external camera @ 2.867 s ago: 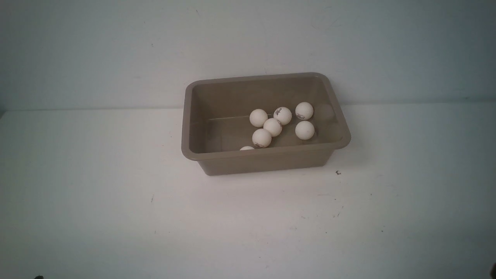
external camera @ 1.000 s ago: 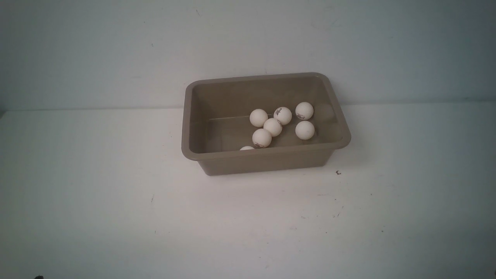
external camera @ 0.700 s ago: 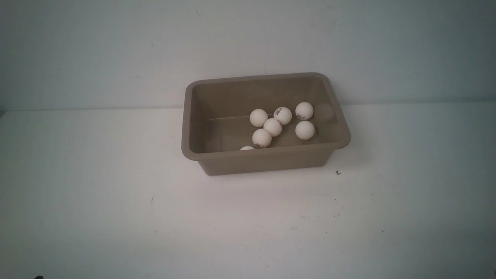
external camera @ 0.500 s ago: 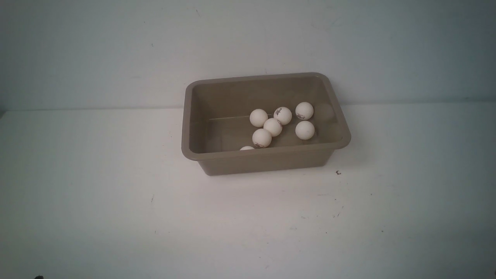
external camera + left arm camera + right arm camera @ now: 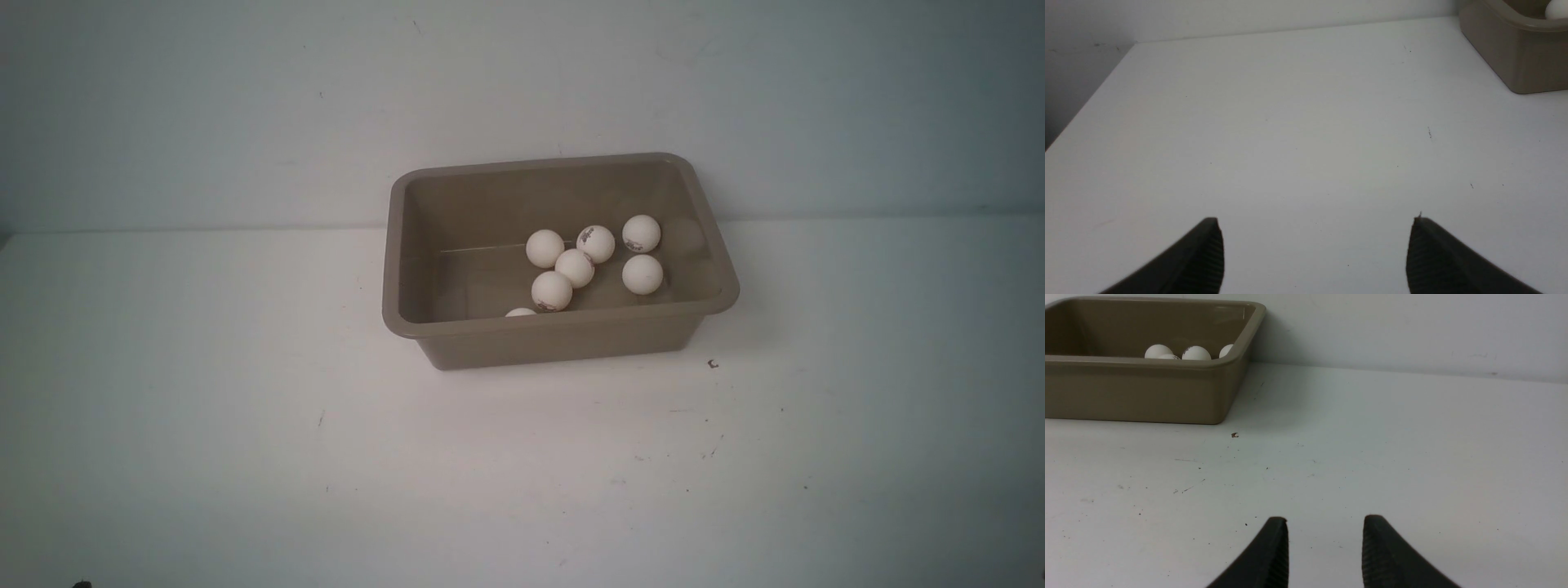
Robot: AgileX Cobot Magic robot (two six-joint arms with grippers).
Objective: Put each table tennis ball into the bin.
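Observation:
The taupe-brown bin (image 5: 563,325) stands at the back middle of the white table, against the wall. Several white table tennis balls (image 5: 575,268) lie inside it, grouped toward its right half; one (image 5: 520,312) peeks over the near rim. No ball shows on the table outside it. The left wrist view has the bin's corner (image 5: 1515,61) far off, and my left gripper (image 5: 1314,219) stands wide open over bare table. My right gripper (image 5: 1326,517) hovers over bare table with a narrower gap and nothing between its fingers, well short of the bin (image 5: 1139,388). Only the grippers' very tips appear in the front view.
A small dark speck (image 5: 713,364) lies on the table by the bin's near right corner. The wall (image 5: 522,98) rises directly behind the bin. The table's left edge (image 5: 1090,98) shows in the left wrist view.

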